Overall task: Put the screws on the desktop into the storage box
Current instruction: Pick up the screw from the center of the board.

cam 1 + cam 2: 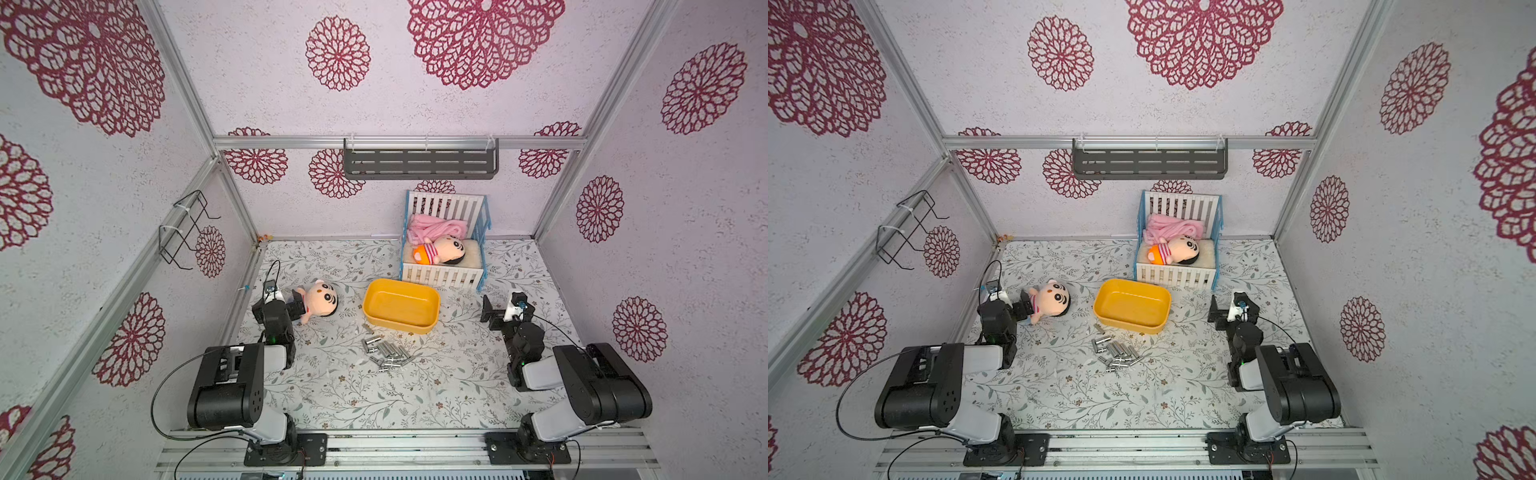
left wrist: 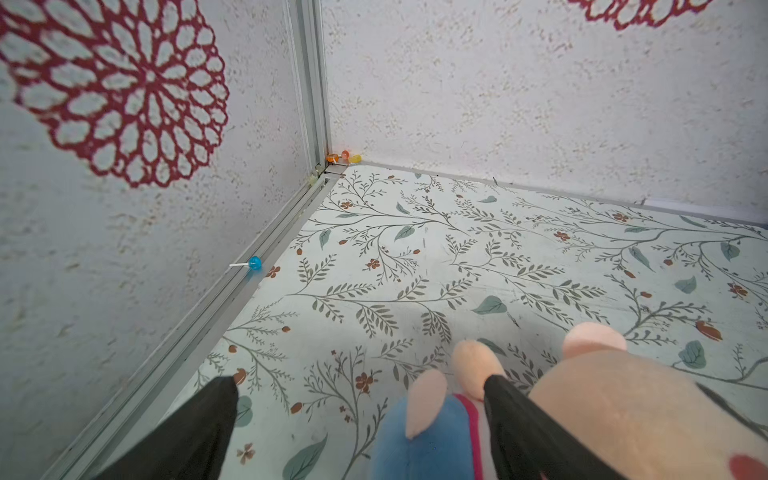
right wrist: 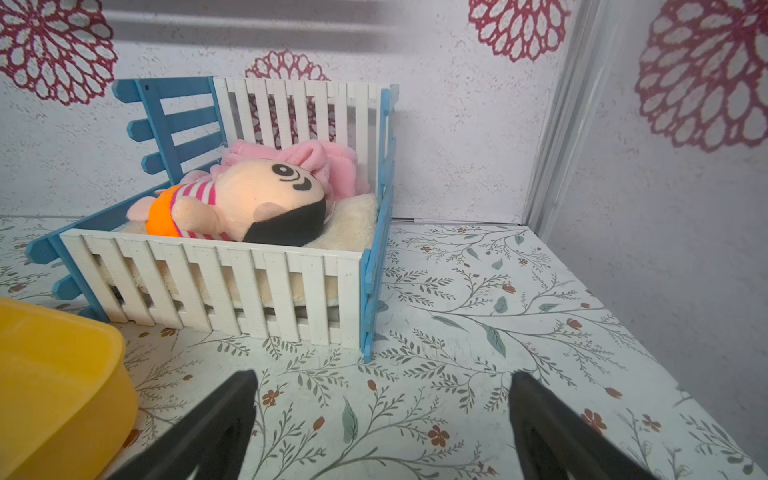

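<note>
A leaf-printed desktop (image 1: 415, 395) fills the floor of a walled booth, read here as a clock dial with 12 at the back wall. A white and blue toy crib (image 1: 442, 276) stands at about 1 o'clock. Just toward 6 from it, near the dial's centre, sits a shallow yellow box (image 1: 401, 326), empty. A plush doll (image 1: 320, 297) lies on the desktop at about 10 o'clock. The left gripper (image 1: 297, 307) is at 9 o'clock with its jaws spread wide; the left wrist view shows the doll's lower body in the gap, not clamped. The right gripper (image 1: 490, 311) is at 3 o'clock, jaws also wide apart over bare desktop, holding nothing. The screws (image 1: 386, 353) lie flat in one tight cluster on the desktop, just on the 6 o'clock side of the box; none are in it. From the left jaws the cluster lies toward 4 o'clock, from the right jaws toward 8 o'clock, and neither arm looks clearly nearer. Most screws seem to lie side by side, long axes running roughly 11 to 5; a few lie crosswise.
</note>
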`<state>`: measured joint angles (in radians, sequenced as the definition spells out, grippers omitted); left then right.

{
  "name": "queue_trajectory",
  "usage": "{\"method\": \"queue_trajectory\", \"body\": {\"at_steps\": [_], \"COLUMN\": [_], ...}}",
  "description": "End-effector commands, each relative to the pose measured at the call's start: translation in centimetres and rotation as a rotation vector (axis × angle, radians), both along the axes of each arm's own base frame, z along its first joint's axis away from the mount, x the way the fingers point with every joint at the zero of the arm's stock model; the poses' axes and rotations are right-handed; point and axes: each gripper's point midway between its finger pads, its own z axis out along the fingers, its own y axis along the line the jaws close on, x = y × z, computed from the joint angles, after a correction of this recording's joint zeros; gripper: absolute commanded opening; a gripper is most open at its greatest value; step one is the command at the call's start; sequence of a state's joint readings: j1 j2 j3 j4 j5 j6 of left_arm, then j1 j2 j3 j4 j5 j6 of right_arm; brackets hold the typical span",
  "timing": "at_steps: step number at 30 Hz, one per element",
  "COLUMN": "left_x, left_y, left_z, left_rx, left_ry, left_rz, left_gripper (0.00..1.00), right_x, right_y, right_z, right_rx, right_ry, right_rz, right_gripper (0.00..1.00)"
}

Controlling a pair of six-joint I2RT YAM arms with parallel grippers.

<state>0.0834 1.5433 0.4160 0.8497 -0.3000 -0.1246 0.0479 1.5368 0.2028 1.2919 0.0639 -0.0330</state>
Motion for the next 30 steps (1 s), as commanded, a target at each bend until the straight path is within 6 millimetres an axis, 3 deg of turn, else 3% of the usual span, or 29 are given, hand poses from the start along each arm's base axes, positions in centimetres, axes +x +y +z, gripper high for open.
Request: {"method": "queue_trajectory", "body": {"at_steps": [1, 19, 23, 27, 30], "left_x": [0.2, 0.2, 0.1, -0.6, -2.3], "left_y": [0.0, 0.0, -0.1, -0.4, -0.4], "left_z": [0.5, 0.6, 0.6, 3.9, 8.5], "left_rx": [-0.005, -0.006, -0.016, 0.04, -0.012], "left_ry": [-0.029, -0.029, -0.035, -0.068, -0.164], "left_rz": [-0.004, -0.006, -0.004, 0.03, 0.131], "left_gripper": [0.97, 0.97, 0.97, 0.97, 0.97], "right_x": [0.3, 0.3, 0.0, -1.8, -2.5], "right_y": [-0.2, -0.2, -0.4, -1.2, -2.4], "right_z": [1.5, 1.5, 2.6, 5.0, 6.5], "right_rx": [0.018, 0.018, 0.02, 0.07, 0.22], "right_ry": [-0.049, -0.049, -0.065, -0.102, -0.109], "right_rz": [-0.018, -0.017, -0.036, -0.084, -0.146], "right_gripper": [0.99, 0.99, 0.99, 0.99, 0.99]}}
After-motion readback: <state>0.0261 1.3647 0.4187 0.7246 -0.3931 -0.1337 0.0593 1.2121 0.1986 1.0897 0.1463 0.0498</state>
